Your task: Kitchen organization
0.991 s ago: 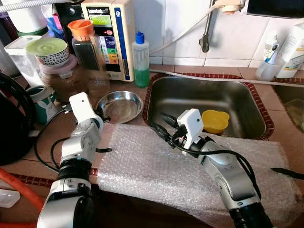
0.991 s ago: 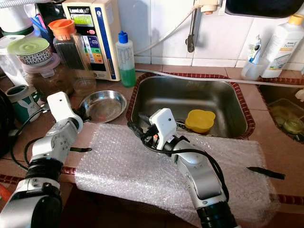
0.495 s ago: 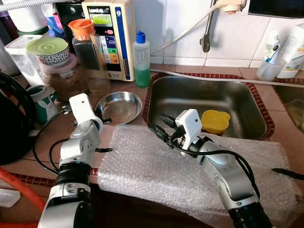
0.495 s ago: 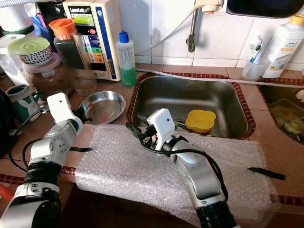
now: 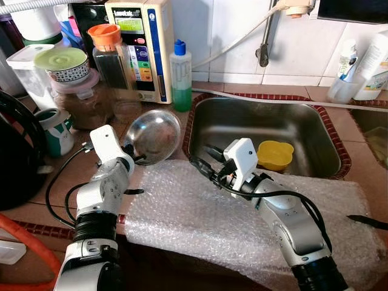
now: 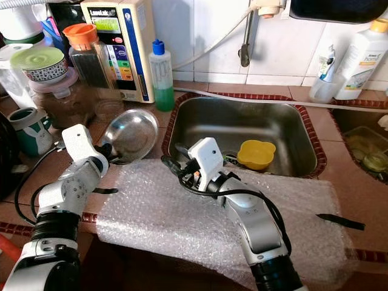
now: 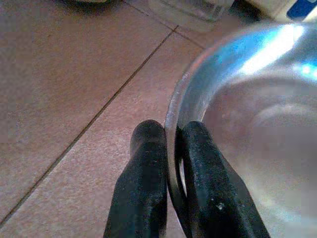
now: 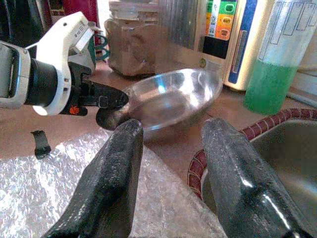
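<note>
The left gripper [image 7: 171,148] pinched the rim of the steel bowl [image 5: 153,136], tilted up off the counter beside the sink [image 5: 315,130]. The right gripper [image 8: 171,144] hovered spread wide, empty. Next move probably setting it back down on the counter.

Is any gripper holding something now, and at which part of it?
The left gripper pinches the steel bowl by its rim, holding it tilted. The right gripper is open and holds nothing.

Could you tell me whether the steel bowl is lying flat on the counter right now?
No, the left gripper pinches the steel bowl by its rim and holds it tilted up off the counter.
</note>
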{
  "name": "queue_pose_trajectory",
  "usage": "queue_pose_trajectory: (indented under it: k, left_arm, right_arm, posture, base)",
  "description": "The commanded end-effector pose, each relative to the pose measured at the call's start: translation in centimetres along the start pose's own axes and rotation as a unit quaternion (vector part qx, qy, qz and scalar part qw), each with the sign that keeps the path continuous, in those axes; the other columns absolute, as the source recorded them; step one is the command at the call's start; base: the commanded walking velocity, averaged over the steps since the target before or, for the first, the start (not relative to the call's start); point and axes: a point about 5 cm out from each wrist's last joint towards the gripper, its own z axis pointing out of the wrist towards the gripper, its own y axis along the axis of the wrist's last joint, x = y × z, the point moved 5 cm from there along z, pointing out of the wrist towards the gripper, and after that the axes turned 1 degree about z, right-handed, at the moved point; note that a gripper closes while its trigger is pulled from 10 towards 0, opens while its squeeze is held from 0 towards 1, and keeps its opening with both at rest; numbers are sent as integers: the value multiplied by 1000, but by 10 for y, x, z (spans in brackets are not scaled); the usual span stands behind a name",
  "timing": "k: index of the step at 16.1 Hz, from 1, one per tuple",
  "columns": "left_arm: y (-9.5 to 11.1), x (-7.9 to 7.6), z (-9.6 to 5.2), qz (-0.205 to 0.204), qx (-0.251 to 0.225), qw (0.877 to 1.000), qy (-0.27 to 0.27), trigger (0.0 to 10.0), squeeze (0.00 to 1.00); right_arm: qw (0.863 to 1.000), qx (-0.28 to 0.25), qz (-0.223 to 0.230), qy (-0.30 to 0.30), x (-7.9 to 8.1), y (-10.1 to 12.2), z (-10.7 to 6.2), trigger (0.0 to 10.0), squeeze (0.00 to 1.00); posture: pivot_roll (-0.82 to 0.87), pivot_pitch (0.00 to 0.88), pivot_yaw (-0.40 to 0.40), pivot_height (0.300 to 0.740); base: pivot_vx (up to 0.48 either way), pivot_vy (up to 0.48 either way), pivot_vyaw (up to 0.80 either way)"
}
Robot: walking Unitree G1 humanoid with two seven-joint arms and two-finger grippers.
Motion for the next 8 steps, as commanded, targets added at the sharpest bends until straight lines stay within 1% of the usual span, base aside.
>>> queue_pose_trajectory:
  k: [1, 4, 5, 8]
  left_arm:
    - [-16, 4, 0, -4, 34, 999, 9, 0, 0]
    - [-12, 4, 0, -15, 28, 999, 13, 0, 0]
    - [-6, 5, 0, -19, 11, 1000, 17, 0, 0]
    - [2, 2, -1, -54, -17, 998, -1, 0, 0]
  right_arm:
    - [1000, 0, -3, 7, 1, 2, 2, 10000, 0]
    - [1000, 0, -4, 6, 1, 3, 3, 10000, 0]
    - [1000, -1, -4, 5, 0, 3, 3, 10000, 0]
    - [1000, -1, -4, 1, -2, 3, 3, 10000, 0]
  posture:
    - [-4, 0, 57, 740]
    - [-6, 0, 56, 740]
    - [-6, 0, 56, 740]
    - [-7, 0, 54, 740]
  base:
    - [0, 0, 0]
    - [0, 0, 0]
    - [0, 0, 0]
    - [0, 0, 0]
